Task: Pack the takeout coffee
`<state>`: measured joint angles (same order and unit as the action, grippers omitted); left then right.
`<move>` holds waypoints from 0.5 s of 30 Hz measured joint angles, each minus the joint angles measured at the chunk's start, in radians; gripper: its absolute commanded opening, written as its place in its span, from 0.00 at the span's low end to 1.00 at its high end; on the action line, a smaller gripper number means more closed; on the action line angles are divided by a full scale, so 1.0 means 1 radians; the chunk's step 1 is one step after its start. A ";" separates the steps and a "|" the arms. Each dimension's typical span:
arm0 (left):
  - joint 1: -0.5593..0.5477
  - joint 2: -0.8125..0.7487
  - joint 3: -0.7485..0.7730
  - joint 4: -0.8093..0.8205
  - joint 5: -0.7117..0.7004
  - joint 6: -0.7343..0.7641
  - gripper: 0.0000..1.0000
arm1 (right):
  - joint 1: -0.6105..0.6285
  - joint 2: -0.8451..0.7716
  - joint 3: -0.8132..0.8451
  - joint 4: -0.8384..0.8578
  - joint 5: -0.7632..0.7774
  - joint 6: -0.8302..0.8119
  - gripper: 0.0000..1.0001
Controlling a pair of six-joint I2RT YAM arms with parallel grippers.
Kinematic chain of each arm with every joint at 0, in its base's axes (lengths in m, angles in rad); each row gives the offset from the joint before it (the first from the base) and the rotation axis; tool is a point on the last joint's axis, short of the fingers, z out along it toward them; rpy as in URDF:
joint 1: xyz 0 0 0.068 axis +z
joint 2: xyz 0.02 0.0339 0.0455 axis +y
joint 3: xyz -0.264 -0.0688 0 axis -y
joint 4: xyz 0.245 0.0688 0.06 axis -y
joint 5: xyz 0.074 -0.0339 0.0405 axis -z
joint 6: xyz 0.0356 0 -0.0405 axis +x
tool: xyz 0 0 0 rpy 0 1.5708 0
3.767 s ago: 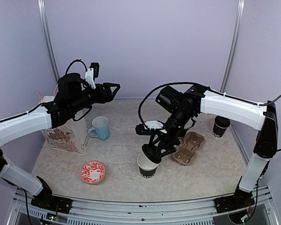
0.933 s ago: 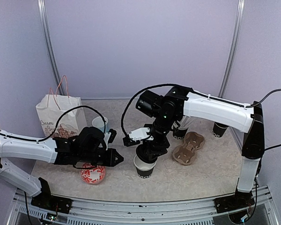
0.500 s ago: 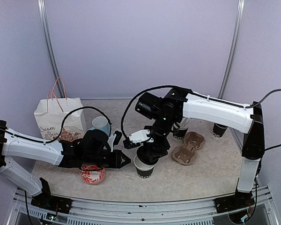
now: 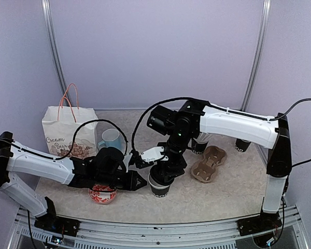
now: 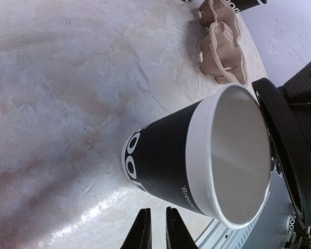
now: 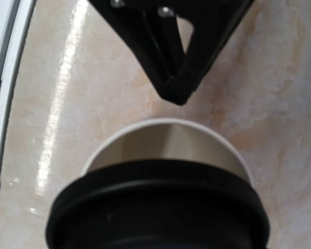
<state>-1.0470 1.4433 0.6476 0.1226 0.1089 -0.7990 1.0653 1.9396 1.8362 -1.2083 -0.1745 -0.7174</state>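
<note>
My right gripper [image 4: 167, 167] has its jaws spread wide around the black lid [image 6: 158, 207], holding it tilted directly over the open cup [image 5: 186, 155] just beneath. I judge the lid wants levelling and centring on the white rim before I press down evenly. My left gripper [image 5: 156, 228], nearly shut and empty, sits just beside the cup's upper side and could brace it. A cardboard carrier [image 4: 209, 163] lies near, on the right gripper's other side. Around them is the marbled beige table [image 4: 223, 194], closed in by lilac walls.
</note>
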 measured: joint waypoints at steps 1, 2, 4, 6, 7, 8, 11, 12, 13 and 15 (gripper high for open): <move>0.000 0.003 0.000 0.001 0.000 0.000 0.12 | 0.002 0.002 0.000 0.000 0.000 0.000 0.68; -0.001 0.005 0.000 0.003 0.001 0.000 0.12 | 0.002 0.004 0.000 0.000 0.000 0.000 0.69; -0.002 0.007 0.000 0.005 0.001 0.001 0.12 | 0.002 0.010 0.000 0.000 0.001 0.000 0.69; -0.002 0.008 0.000 0.006 0.001 0.002 0.12 | 0.002 0.016 0.000 0.000 0.001 0.000 0.70; -0.002 0.008 0.000 0.006 0.001 0.003 0.12 | 0.003 0.019 0.000 0.000 0.002 0.000 0.70; -0.002 0.008 0.000 0.006 0.001 0.003 0.12 | 0.003 0.021 0.000 0.000 0.004 0.000 0.70; -0.002 0.008 0.000 0.011 0.001 0.003 0.12 | 0.006 0.026 0.001 0.000 0.008 0.000 0.73; -0.003 0.008 0.000 0.013 0.001 0.003 0.12 | 0.007 0.027 0.002 0.001 0.008 0.000 0.76; -0.003 0.008 0.000 0.014 0.001 0.003 0.12 | 0.008 0.029 0.003 0.000 0.008 0.000 0.81; -0.003 0.008 0.000 0.014 0.000 0.003 0.12 | 0.008 0.032 0.004 0.001 0.010 0.003 0.86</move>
<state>-1.0496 1.4513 0.6476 0.1371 0.1093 -0.7956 1.0737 1.9720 1.8404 -1.2076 -0.1650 -0.7143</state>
